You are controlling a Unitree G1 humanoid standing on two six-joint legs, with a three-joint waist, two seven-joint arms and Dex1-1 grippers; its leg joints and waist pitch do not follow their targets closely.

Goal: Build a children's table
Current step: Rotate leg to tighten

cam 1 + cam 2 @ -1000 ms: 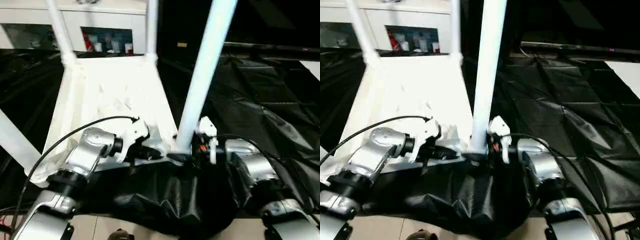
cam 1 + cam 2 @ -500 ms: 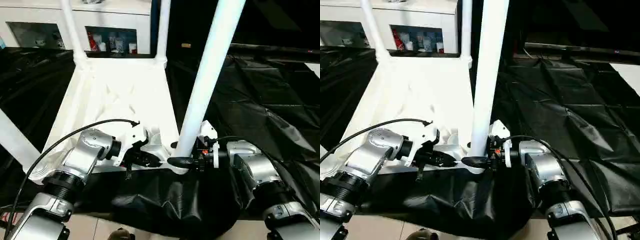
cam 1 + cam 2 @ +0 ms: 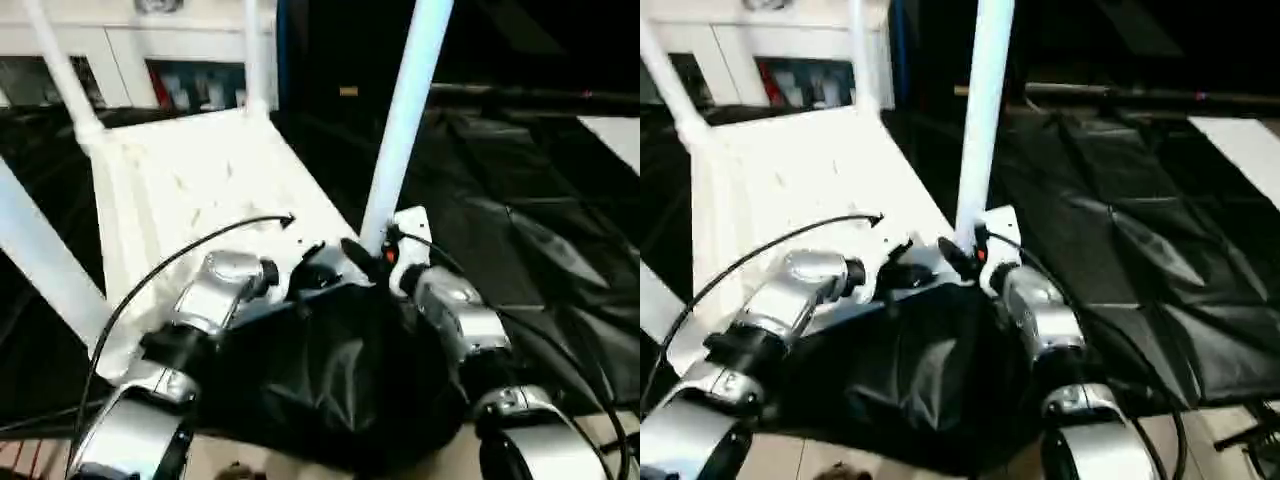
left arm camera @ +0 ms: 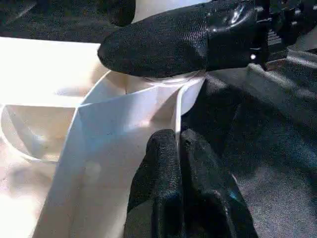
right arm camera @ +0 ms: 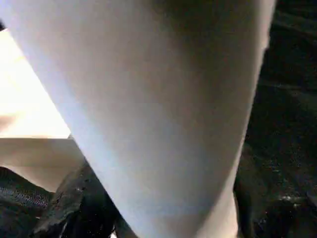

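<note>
On black sheeting point(image 3: 560, 230), my left gripper point(image 4: 178, 148) has closed on the tabletop point(image 3: 190, 180) rim; my right gripper point(image 3: 368, 252) still clamps the near-right leg point(image 3: 400, 120).

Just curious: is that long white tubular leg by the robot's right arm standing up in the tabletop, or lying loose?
Standing up: the long white tubular leg rises from the white plastic tabletop's near corner socket.

we see floor point(image 3: 30, 455) mostly under crinkly black plastic sheet point(image 3: 1110, 250). upside-down children's table point(image 3: 190, 180) sits right on sheet, legs up. bare pale floor peeks out along near edge and far right corner.
</note>
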